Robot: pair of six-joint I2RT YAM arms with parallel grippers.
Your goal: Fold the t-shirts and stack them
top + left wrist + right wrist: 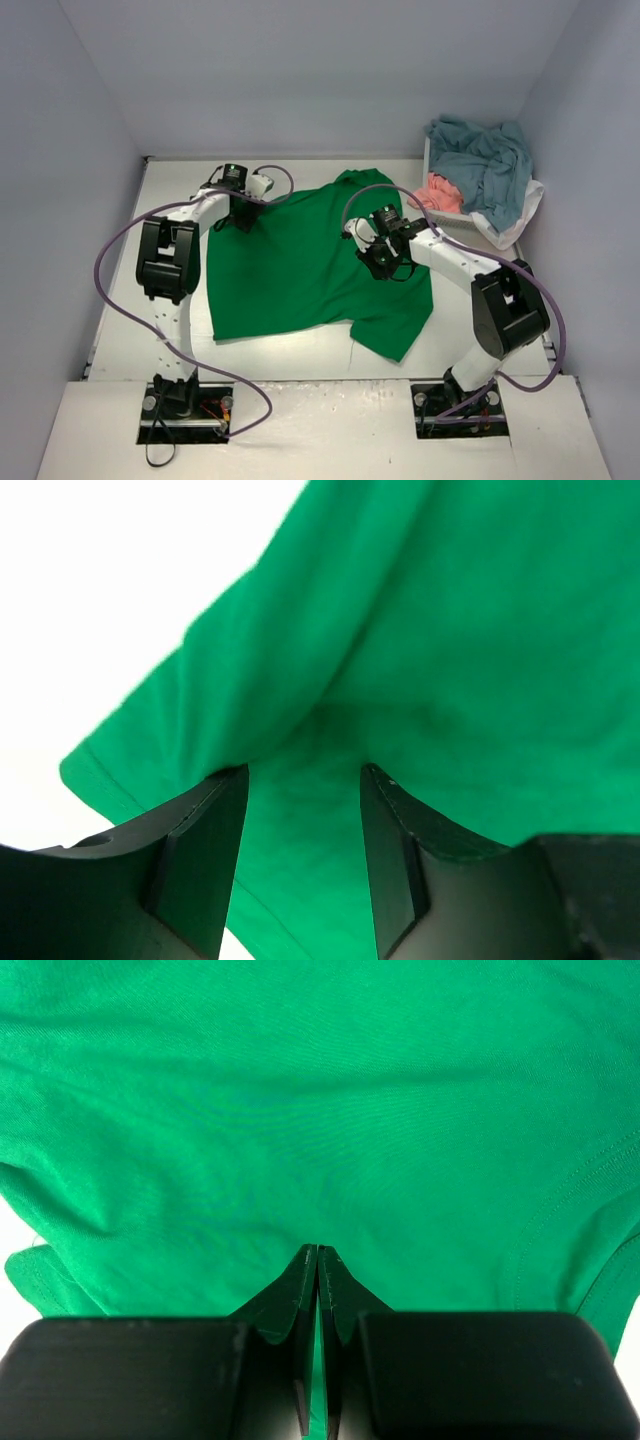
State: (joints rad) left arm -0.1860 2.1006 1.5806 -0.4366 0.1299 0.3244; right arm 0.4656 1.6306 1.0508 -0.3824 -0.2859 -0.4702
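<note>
Our right tool [317,1248] has its jaws pressed together, tips down on the green shirt [300,270], and no cloth sits between them. Faint creases run in toward the tips. Just to its right a curved sleeve seam crosses the cloth. To its left the shirt's edge folds over, and a sliver of white bench [300,360] shows beside it.

Our left tool [305,770] stands about half open, its jaws apart, with green cloth lying in the gap. We see no grip there: the fingers [205,820] straddle the cloth at the shirt's bottom corner rather than clamp it. Ahead and to its left the shirt's edge runs slantwise, and beyond the edge is bare bench.

From above, the shirt lies spread between the two tools, mostly flat. The left tool is at its far left corner and the right tool is on its right side near the sleeve. The near right corner of the shirt droops toward the right arm's base. A purple cable [375,195] arcs over the cloth just behind the right tool.

Well beyond the right tool, in the far right corner, a basket [462,217] holds a blue-grey shirt [485,160] heaped over a pink shirt [440,190], with white cloth hanging off its side.
</note>
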